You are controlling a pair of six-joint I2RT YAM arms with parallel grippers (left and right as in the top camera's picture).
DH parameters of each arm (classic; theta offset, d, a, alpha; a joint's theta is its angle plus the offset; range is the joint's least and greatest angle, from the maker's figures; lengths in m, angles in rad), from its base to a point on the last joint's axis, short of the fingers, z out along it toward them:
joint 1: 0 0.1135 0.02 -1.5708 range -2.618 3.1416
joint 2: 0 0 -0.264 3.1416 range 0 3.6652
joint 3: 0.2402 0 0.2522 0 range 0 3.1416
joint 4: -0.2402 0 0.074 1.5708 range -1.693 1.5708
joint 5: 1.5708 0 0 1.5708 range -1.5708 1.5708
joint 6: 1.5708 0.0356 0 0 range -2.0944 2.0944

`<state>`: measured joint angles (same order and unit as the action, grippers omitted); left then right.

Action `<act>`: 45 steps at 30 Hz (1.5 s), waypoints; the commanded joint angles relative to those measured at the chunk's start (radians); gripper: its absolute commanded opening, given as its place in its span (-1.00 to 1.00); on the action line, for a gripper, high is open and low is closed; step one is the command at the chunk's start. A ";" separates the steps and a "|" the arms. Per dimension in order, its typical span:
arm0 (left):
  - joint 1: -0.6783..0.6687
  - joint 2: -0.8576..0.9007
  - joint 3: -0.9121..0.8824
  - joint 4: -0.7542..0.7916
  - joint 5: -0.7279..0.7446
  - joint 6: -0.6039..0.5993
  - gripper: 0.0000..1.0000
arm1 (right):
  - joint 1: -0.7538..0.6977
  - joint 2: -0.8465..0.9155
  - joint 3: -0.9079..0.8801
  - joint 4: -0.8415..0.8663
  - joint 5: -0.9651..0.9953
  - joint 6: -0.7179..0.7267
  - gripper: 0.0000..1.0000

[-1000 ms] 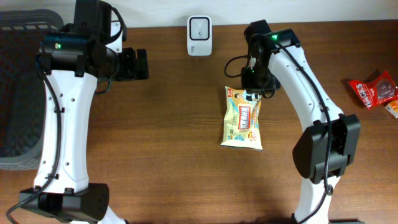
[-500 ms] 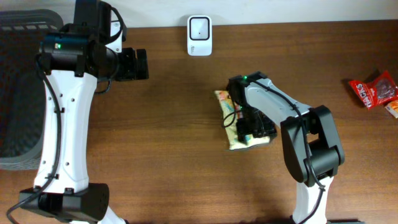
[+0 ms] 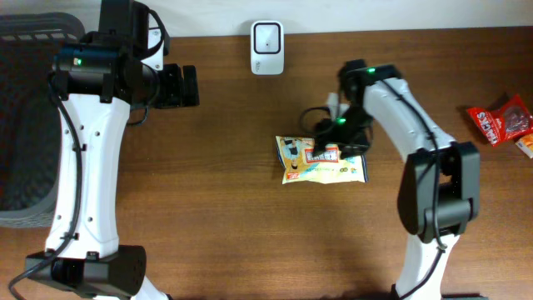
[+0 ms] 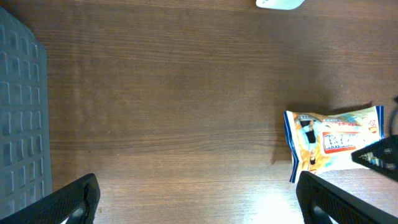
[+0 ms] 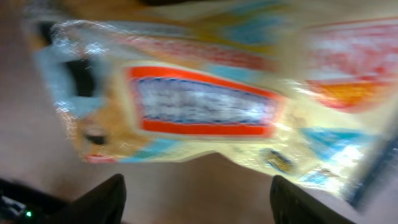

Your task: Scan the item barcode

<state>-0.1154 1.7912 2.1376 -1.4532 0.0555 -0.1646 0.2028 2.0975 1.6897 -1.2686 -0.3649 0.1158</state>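
Snack packet [image 3: 304,162] print blurred, unreadable; red packet [image 3: 500,119] lettering too small.

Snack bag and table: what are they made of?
The snack bag looks like thin, shiny plastic film: it crinkles and glints in the right wrist view. The table looks like brown wood, or a wood-look top, with grain lines.

The brown wooden table [image 3: 225,192] carries several items. A white scanner [image 3: 267,37] stands at the rear edge. A snack packet [image 3: 333,171] lies flat, right of centre. A red candy packet [image 3: 500,119] lies near the right edge. A grey basket [image 3: 21,117] occupies the left edge.
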 commanded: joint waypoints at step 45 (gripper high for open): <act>0.002 -0.009 0.004 0.002 0.008 -0.005 0.98 | -0.521 -0.012 0.303 -0.370 0.146 -0.101 0.11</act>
<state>-0.1154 1.7912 2.1376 -1.4536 0.0555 -0.1646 -0.3294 2.1113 1.9507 -1.5974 -0.2474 0.0174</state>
